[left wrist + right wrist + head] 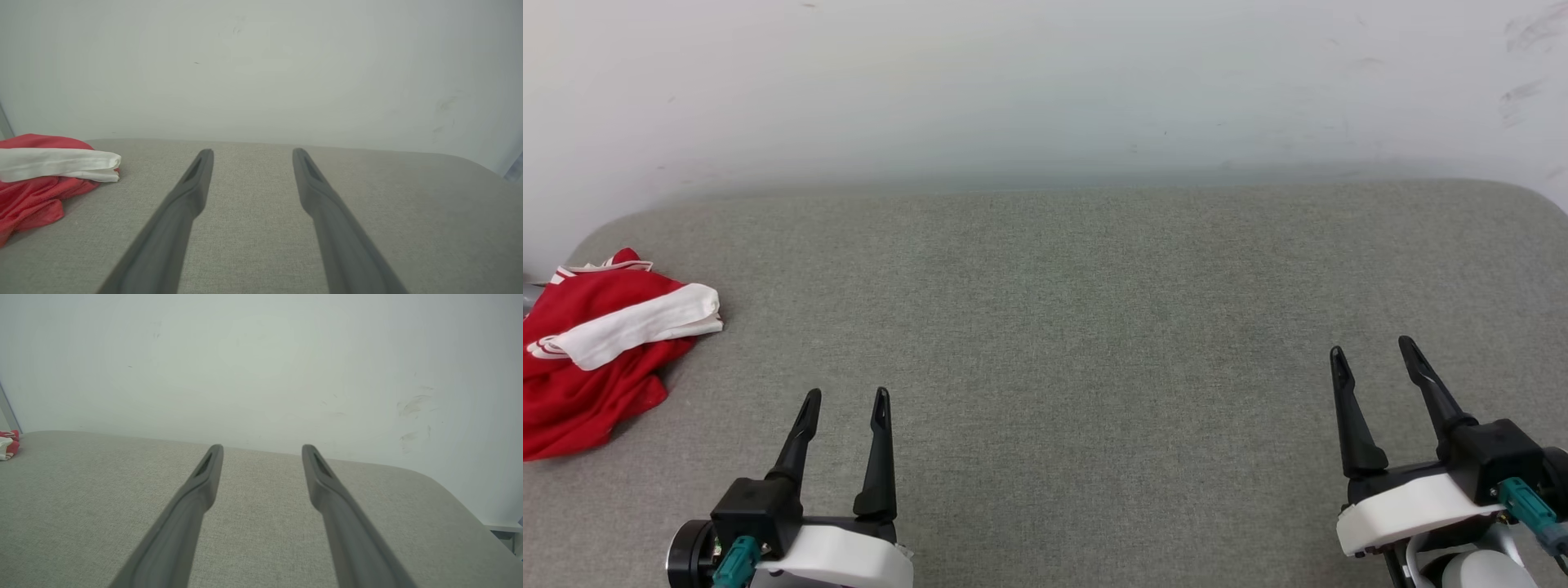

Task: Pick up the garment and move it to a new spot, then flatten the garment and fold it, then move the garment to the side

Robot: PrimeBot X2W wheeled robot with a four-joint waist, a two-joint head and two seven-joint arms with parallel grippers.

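The garment (pixel 592 359) lies crumpled at the far left of the grey padded surface, red with a white sleeve folded across its top and striped trim at its edge. In the left wrist view the garment (pixel 36 188) sits left of my fingers, and in the right wrist view a small piece of the garment (pixel 8 444) shows at the left edge. My left gripper (pixel 846 398) stands open near the front edge, to the right of the garment and apart from it. My right gripper (pixel 1372 347) stands open at the front right, holding nothing.
The grey fabric surface (pixel 1062 327) spans the view, with rounded back corners. A white wall (pixel 1045 82) with a few scuff marks rises right behind it. The surface's right edge drops off beside my right arm (pixel 486 514).
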